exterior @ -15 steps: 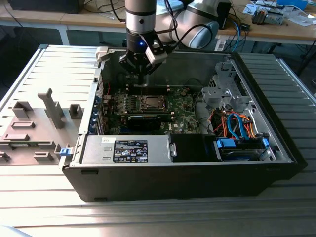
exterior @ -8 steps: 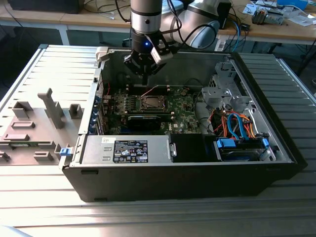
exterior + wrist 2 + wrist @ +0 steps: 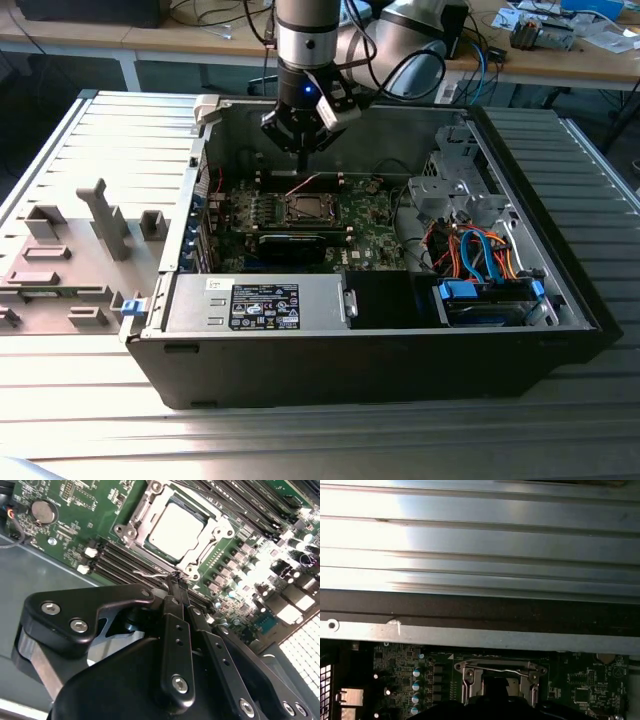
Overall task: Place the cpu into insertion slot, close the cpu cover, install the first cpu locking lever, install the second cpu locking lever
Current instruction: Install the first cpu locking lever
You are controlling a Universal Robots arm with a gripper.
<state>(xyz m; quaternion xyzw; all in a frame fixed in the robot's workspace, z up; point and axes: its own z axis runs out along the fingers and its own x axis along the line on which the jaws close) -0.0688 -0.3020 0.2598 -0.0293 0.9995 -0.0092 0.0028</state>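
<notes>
1. A ribbed grey metal tabletop [image 3: 90, 400] carries an open black computer case [image 3: 380, 370]; wooden workbenches [image 3: 600, 60] with cables stand behind.
2. One green motherboard [image 3: 370, 230] lies inside the case, with one insertion slot [image 3: 305, 210] near its middle and one coin cell [image 3: 43, 511] in the second wrist view.
3. The cpu [image 3: 176, 530] sits in the slot, silver face up — the cpu cover [image 3: 135, 530] lies closed around it.
4. One tool [image 3: 176, 578] hangs just above the slot's edge, fingers drawn together beside a thin wire locking lever [image 3: 150, 573] — it crosses beside the socket.
</notes>
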